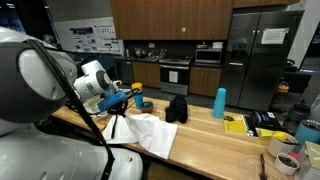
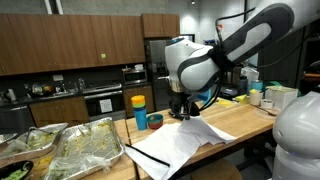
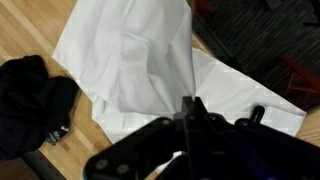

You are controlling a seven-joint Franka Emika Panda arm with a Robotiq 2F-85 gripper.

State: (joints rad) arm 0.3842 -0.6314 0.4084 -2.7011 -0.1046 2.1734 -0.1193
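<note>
exterior view, arm: the gripper (image 1: 113, 112) hangs left of centre over the wooden counter (image 1: 210, 138), pointing down.
exterior view, cloth: the white cloth (image 1: 147, 133) lies spread on the counter just below and right of the fingers, with one edge at the counter's near edge.
exterior view, neighbours: a black cloth (image 1: 176, 109) sits bunched just past the white one, right of the gripper. a tall blue cup (image 1: 219, 102) stands further right, well apart.
exterior view, backdrop: a steel fridge (image 1: 260, 55) fills the upper right.
exterior view, other side: the gripper (image 2: 183, 108) is at frame centre, its tips right at the top of the white cloth (image 2: 180, 142), which drapes towards the lower middle.
exterior view, left of it: a yellow-topped cup (image 2: 139, 110) stands near the gripper, and foil trays (image 2: 70, 150) with food take up the lower left.
wrist view, cloth: the white cloth (image 3: 130, 70) covers the middle and upper frame, and a ridge of it rises straight into the fingers.
wrist view, jaws: the gripper (image 3: 188, 112) comes in at the bottom centre, pinched tight on that fold of white cloth with no gap between the fingers.
wrist view, black cloth: the black cloth (image 3: 30, 100) is crumpled at the left edge, its right side touching the white cloth's edge.
wrist view, surface: bare wood of the counter (image 3: 25, 30) shows in the upper left.
</note>
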